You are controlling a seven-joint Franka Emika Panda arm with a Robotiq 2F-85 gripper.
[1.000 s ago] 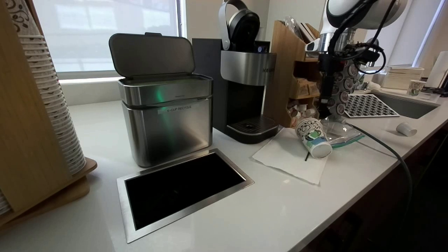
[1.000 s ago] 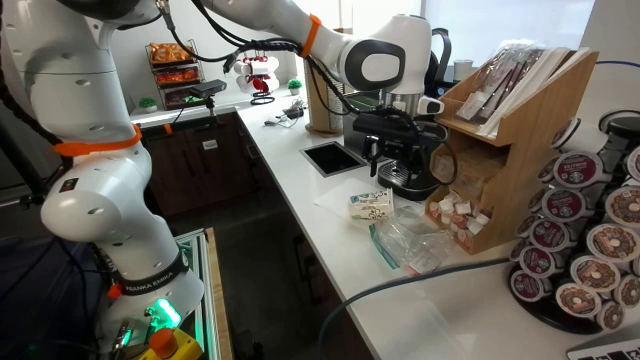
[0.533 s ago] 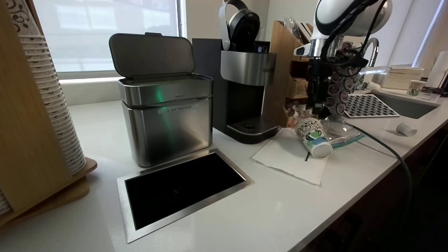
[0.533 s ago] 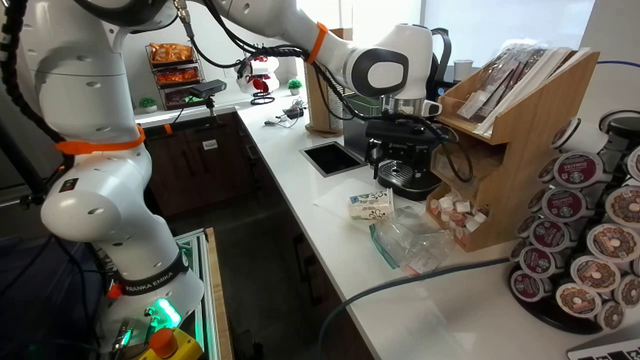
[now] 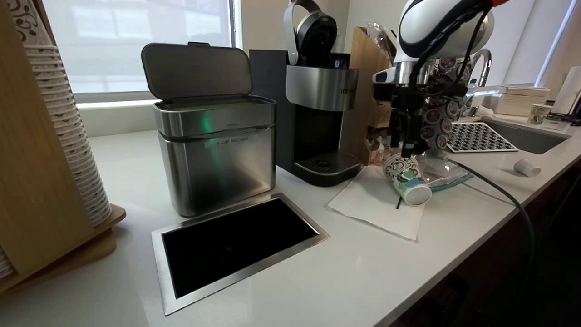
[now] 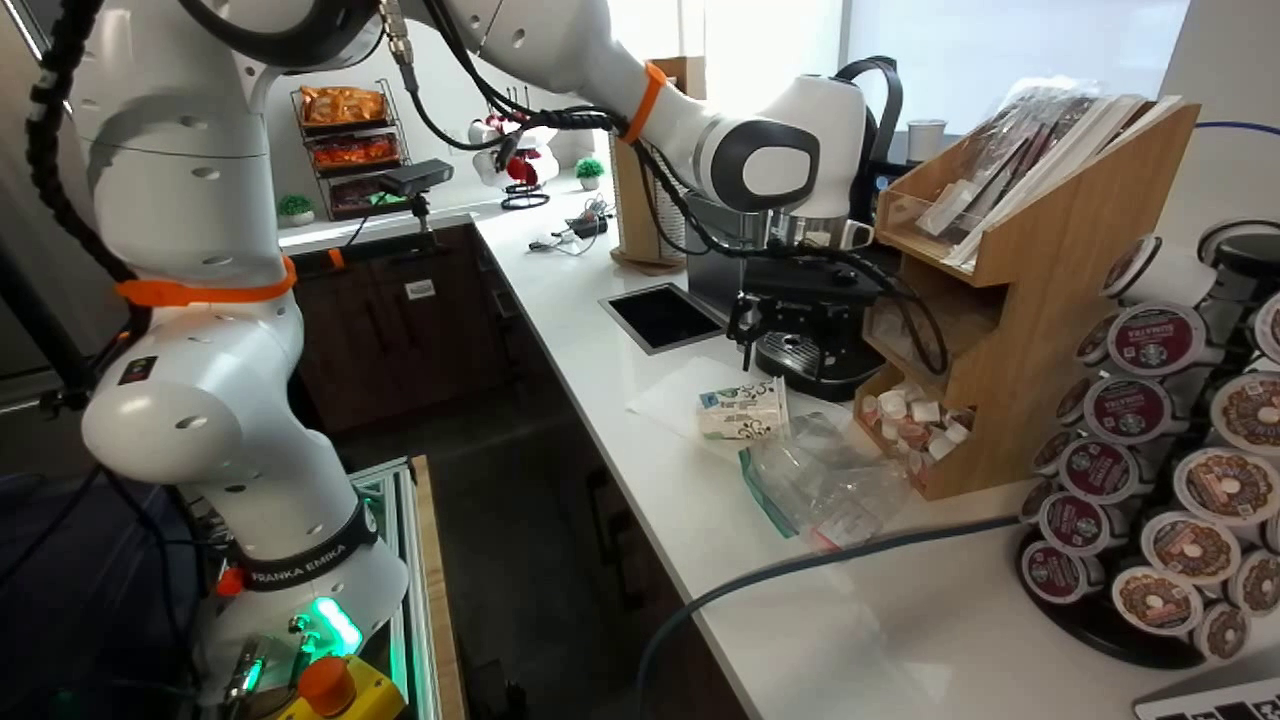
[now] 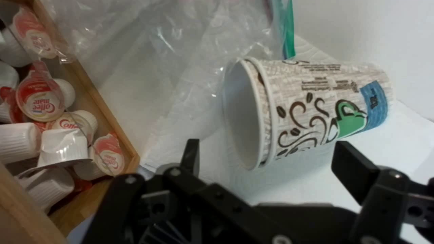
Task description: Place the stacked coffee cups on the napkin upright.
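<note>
The stacked coffee cups lie on their side, white with brown swirls, green and blue print. They also show in an exterior view and in the wrist view, where two nested rims show at the open end. They rest partly on the napkin, a flat white sheet also in an exterior view. My gripper is open and empty. In the wrist view its fingertips stand apart, with the cups beyond them. In an exterior view the gripper is above the cups' rim end, apparently not touching.
A clear plastic bag lies against the cups. The coffee machine and a wooden holder with creamers stand close by. A steel-framed opening and a steel bin are near. A hose crosses the counter.
My arm and open gripper have moved down, and leftward in an exterior view, nearer to the cups. The cups and napkin have not visibly moved.
</note>
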